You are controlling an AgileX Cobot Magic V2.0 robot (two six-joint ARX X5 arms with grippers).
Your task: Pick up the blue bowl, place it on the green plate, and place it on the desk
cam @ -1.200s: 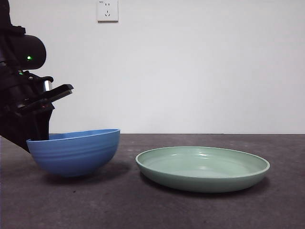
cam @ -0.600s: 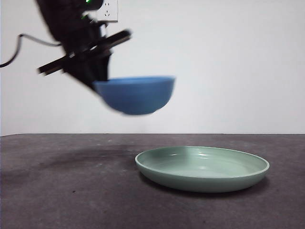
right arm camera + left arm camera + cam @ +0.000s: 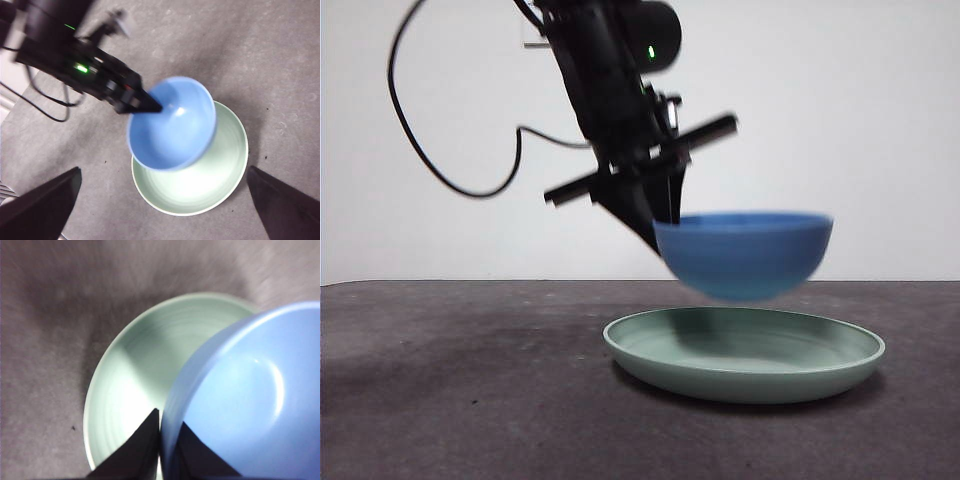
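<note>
Midair at centre frame in the front view, the bowl (image 3: 745, 255) hangs level just above the plate (image 3: 745, 355), clear of it, with a thin strip of desk showing between the two. Largest in the scene, the desk (image 3: 460, 400) fills the lower third; the plate rests on it at lower right. The left gripper (image 3: 160, 440) descends from the upper left of the front view and is clamped on the bowl's near rim, one jaw inside and one outside the wall. From the right wrist view, the bowl (image 3: 172, 122) sits off-centre over the plate (image 3: 200, 185), toward the edge nearer the left arm. A short carry farther over the plate, then straight down, would likely seat it. The right gripper (image 3: 160, 210) waits high, jaws spread wide and empty.
</note>
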